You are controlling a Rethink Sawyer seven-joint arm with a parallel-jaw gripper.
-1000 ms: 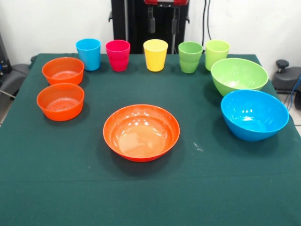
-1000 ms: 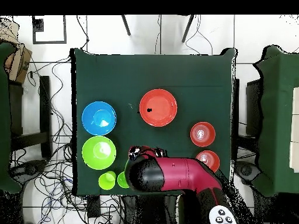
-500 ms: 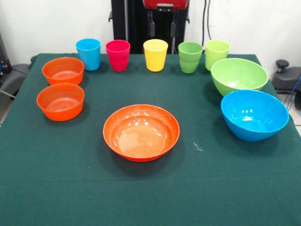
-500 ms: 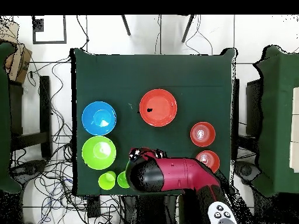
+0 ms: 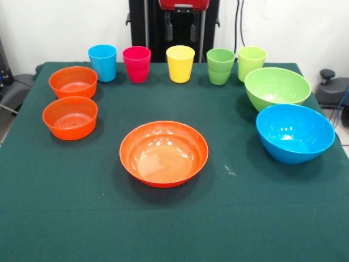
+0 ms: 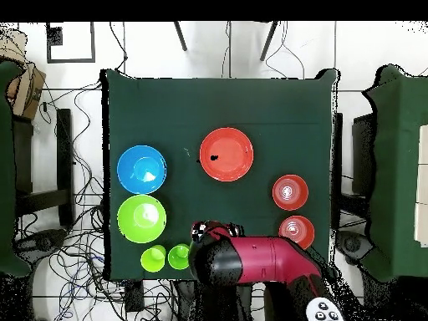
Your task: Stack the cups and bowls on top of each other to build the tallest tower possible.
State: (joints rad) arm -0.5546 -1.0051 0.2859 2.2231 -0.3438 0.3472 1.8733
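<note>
Nothing is stacked yet, so you start from a full spread. Nearest you sits the wide orange bowl [image 5: 163, 153], upright and empty, alone mid-table, a sensible base for the tower. Beyond it to the left, two small orange bowls [image 5: 70, 117] lie one behind the other, empty; to the right, the blue bowl [image 5: 295, 132] and lime green bowl [image 5: 277, 87], also empty. Along the far edge you have the cups lined up apart for easy picking: sky blue [image 5: 102, 62], pink [image 5: 136, 64], yellow [image 5: 180, 63], and two green [image 5: 220, 66]. Above the yellow cup hangs the gripper [image 5: 180, 28], fingers spread and holding nothing.
</note>
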